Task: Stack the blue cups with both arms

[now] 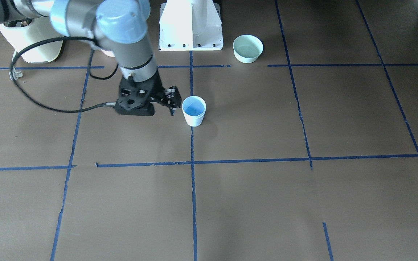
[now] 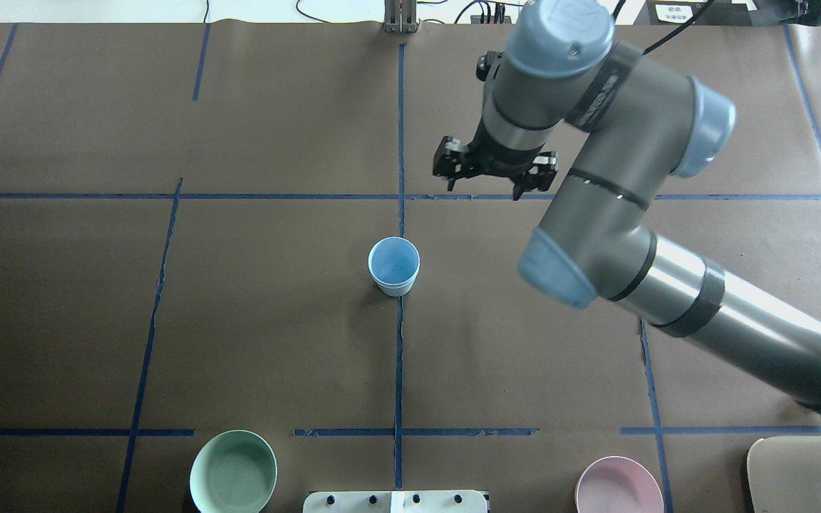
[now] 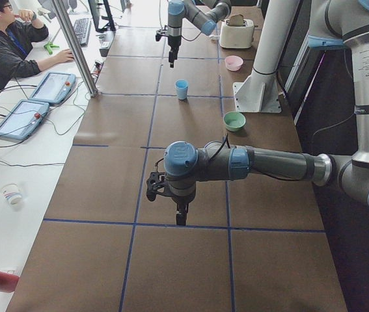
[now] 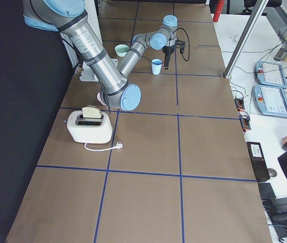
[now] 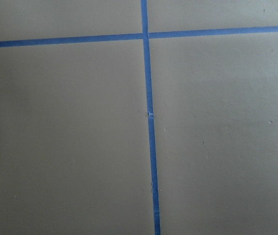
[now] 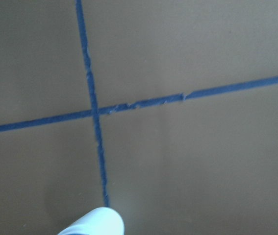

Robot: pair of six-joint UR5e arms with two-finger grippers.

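Observation:
One blue cup stands upright at the table's middle on a tape line, also in the front view. No second cup shows apart from it. I cannot tell whether one is nested inside. My right gripper is open and empty, raised above the table just beyond the cup and to its right; in the front view it sits beside the cup. The right wrist view shows only the cup's rim. My left gripper hovers far off over the table's left end. I cannot tell if it is open.
A mint-green bowl and a pink bowl stand near the robot's base on either side of the white pedestal. A toaster with a loose cord sits at the near right. An operator sits at the side desk.

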